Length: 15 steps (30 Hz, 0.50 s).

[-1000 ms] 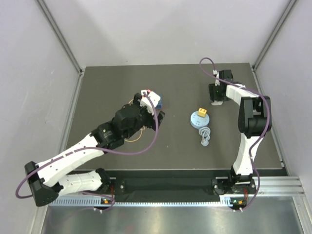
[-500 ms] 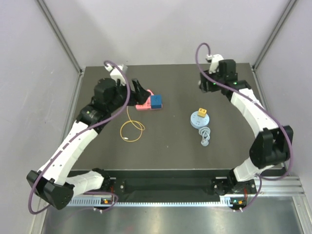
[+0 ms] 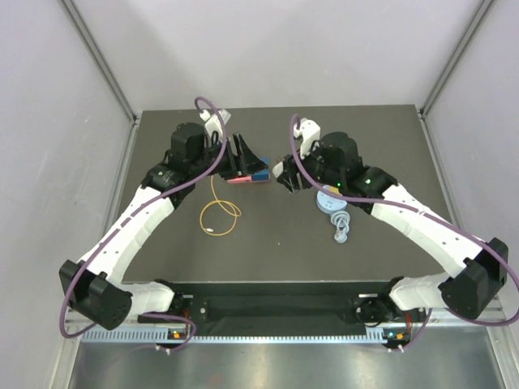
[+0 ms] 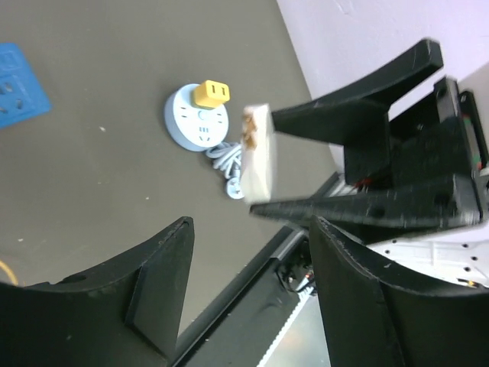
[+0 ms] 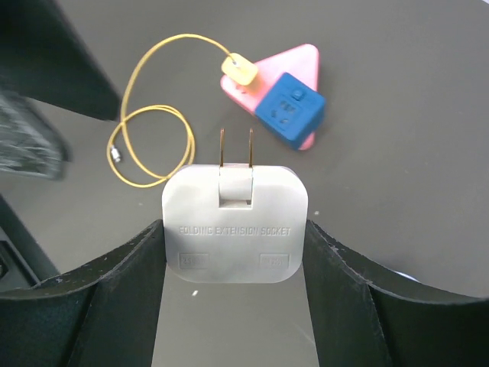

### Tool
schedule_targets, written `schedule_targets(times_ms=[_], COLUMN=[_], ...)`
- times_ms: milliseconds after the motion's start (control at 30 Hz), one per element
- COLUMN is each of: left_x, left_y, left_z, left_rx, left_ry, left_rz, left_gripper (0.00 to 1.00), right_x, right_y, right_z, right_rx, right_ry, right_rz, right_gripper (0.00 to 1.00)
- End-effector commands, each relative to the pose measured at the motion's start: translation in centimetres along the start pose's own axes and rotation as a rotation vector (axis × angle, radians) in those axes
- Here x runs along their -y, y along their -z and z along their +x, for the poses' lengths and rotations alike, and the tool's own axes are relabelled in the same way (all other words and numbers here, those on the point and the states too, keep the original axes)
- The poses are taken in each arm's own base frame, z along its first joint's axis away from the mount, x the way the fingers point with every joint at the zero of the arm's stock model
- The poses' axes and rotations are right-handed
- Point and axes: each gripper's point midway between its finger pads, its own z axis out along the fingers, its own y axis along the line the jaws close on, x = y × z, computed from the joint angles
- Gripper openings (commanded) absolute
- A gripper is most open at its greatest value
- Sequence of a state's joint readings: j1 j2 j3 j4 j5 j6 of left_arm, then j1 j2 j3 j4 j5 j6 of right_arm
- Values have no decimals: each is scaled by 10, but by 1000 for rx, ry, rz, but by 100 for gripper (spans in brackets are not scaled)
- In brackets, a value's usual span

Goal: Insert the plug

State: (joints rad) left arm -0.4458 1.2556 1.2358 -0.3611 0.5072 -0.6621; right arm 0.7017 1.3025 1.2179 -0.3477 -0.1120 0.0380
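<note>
My right gripper (image 5: 235,229) is shut on a white folding plug (image 5: 234,223), its two prongs pointing at a blue cube socket (image 5: 289,111) on a pink triangular base (image 5: 298,65). The plug hangs high above the socket, not touching. In the top view the right gripper (image 3: 285,174) is just right of the pink base (image 3: 240,180). My left gripper (image 3: 246,156) is open and empty, high above the base's right side. In the left wrist view, my left gripper (image 4: 250,229) faces the plug (image 4: 258,153) held in the right fingers.
A yellow cable (image 3: 219,215) loops left of the base, its yellow end (image 5: 240,69) at the base. A round light-blue socket (image 3: 331,198) with a yellow plug (image 3: 336,187) and a coiled grey cord (image 3: 341,228) lie to the right.
My right arm swung from the far right corner to the centre, carrying the white plug up to my left gripper. My left gripper turned, staying high above the pink base.
</note>
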Motion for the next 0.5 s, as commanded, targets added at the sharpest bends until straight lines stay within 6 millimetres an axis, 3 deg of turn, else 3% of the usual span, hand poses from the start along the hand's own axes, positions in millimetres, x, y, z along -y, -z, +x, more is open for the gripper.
schedule_targets(times_ms=[0, 467], left_x=[29, -1], left_y=[2, -22], left_z=[-16, 2], left_rx=[30, -25], left_ry=[-18, 2], left_rz=[114, 74], left_gripper=[66, 50], right_x=[-15, -36], right_y=[5, -4], right_z=[-34, -47], right_rx=[114, 137], right_ry=[-7, 7], right_rz=[-7, -55], right_gripper=[15, 14])
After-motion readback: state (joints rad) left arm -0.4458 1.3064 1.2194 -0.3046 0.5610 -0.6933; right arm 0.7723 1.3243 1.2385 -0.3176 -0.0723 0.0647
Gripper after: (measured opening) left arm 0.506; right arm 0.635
